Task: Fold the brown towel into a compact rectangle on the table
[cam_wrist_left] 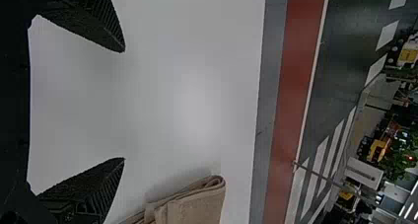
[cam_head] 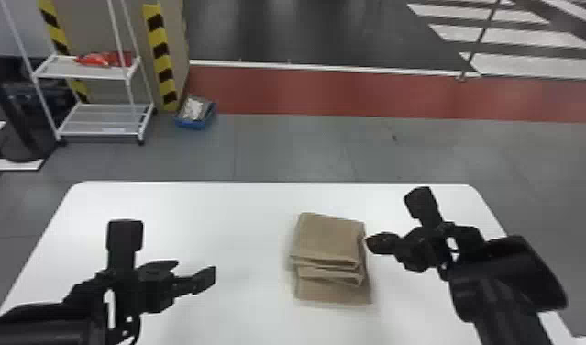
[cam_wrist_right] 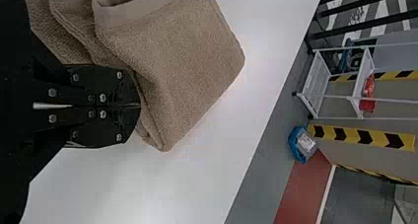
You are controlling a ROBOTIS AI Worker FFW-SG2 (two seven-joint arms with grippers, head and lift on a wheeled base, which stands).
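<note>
In the head view my left gripper [cam_head: 193, 275] is over the table's left half, well apart from the towel; its fingers stand wide apart around nothing in the left wrist view [cam_wrist_left: 123, 105]. My right gripper [cam_head: 372, 243] is at the towel's right edge, and its fingers are pressed together beside the cloth in the right wrist view [cam_wrist_right: 135, 105]. Whether they pinch any cloth I cannot tell. The brown towel [cam_head: 328, 238] lies folded in stacked layers right of centre, with lower layers stepping out toward the near side. It also appears in the left wrist view [cam_wrist_left: 197, 204] and right wrist view [cam_wrist_right: 182, 66].
The white table [cam_head: 213, 206] has its far edge beyond the towel. On the floor past it stand a white wire shelf [cam_head: 108, 114] and a blue bin [cam_head: 194, 120], both away from the arms.
</note>
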